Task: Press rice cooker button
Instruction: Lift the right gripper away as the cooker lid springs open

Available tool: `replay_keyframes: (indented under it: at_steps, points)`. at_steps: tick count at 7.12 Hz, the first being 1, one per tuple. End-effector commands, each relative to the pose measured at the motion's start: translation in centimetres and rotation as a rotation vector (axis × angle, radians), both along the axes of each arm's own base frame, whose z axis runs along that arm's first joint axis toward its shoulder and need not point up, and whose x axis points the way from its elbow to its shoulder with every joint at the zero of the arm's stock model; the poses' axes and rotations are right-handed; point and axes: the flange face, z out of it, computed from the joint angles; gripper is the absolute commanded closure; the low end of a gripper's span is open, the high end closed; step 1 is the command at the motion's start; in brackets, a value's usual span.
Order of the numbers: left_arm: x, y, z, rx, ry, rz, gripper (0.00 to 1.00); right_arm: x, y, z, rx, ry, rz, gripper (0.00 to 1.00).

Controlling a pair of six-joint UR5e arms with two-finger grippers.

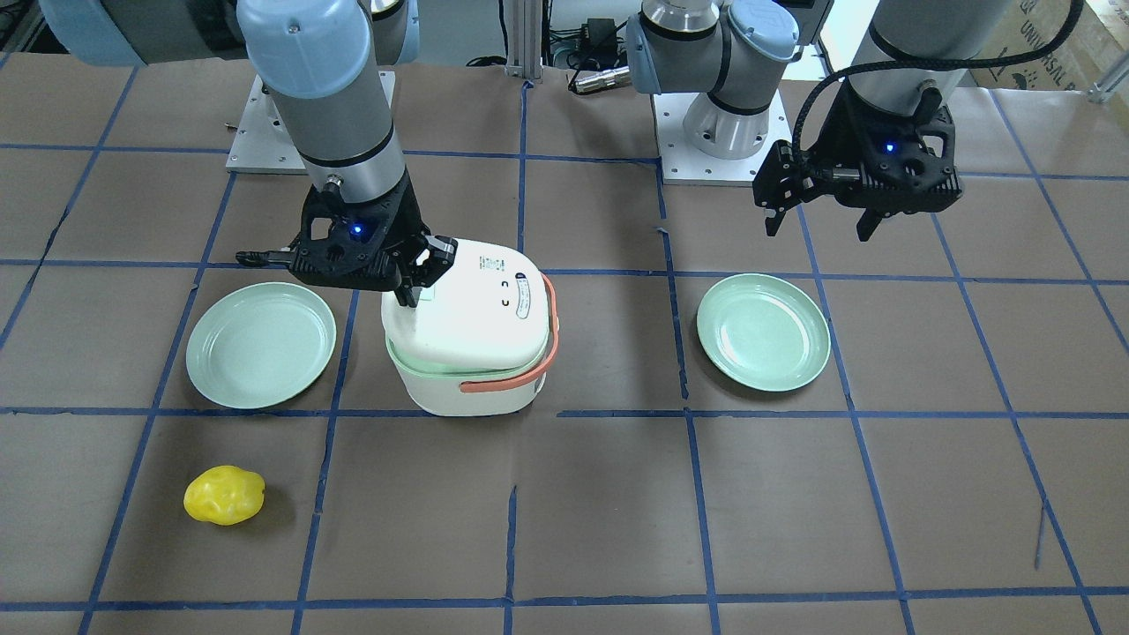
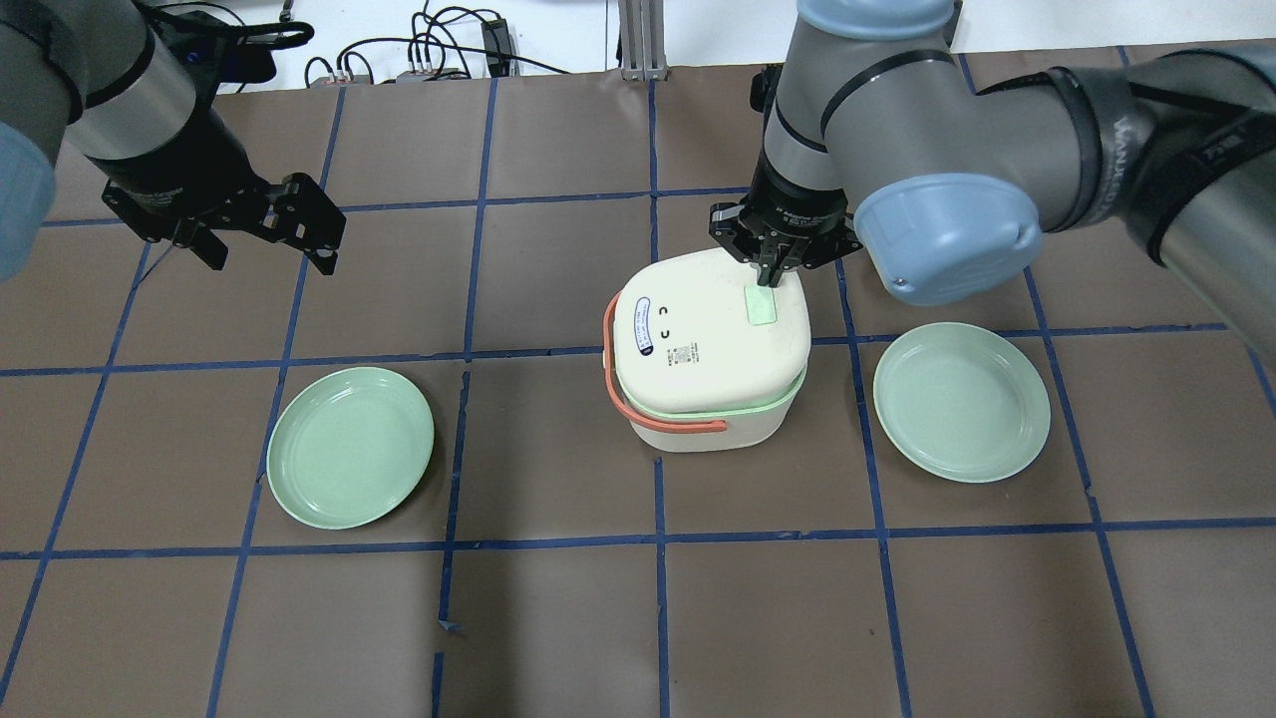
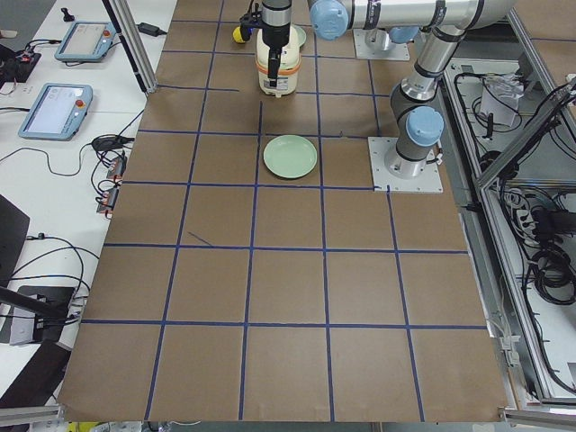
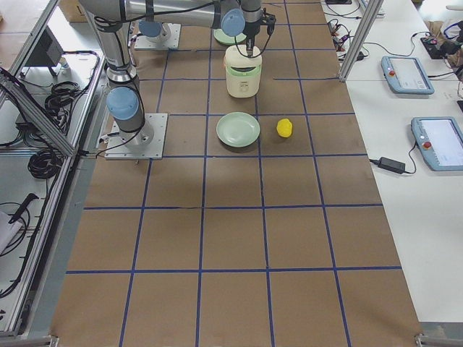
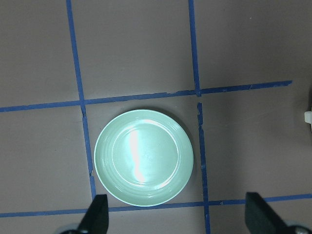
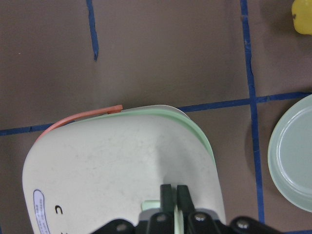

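Observation:
The rice cooker (image 2: 708,349) is white with a pale green rim and an orange handle, and stands mid-table. A pale green button (image 2: 762,306) sits on its lid. My right gripper (image 2: 773,271) is shut, and its fingertips point down onto the button's far end. The right wrist view shows the shut fingers (image 6: 168,192) over the lid (image 6: 122,165) and the button (image 6: 151,207). The front view shows this gripper (image 1: 410,295) at the cooker's (image 1: 476,326) lid edge. My left gripper (image 2: 269,261) is open and empty, raised above the table, far from the cooker.
A green plate (image 2: 350,446) lies to the cooker's left, under my left gripper (image 5: 178,217) in the wrist view. A second green plate (image 2: 961,400) lies to the cooker's right. A yellow lumpy object (image 1: 224,495) sits on the table beyond that plate.

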Motion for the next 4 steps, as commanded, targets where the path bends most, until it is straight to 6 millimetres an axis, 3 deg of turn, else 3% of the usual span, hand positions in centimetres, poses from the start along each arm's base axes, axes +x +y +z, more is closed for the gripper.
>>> replay_keyframes:
  at_steps: [1,3,4]
  points:
    - [0.0,0.0,0.0,0.0,0.0,0.001,0.0,-1.7,-0.9,2.8,0.041,0.016,0.033,0.8]
    - [0.0,0.0,0.0,0.0,0.0,-0.001,0.0,-4.6,-1.6,3.8,0.064,0.02,0.033,0.73]
    - [0.0,0.0,0.0,0.0,0.0,-0.001,0.0,-6.4,-1.9,4.4,0.054,0.019,0.047,0.61]
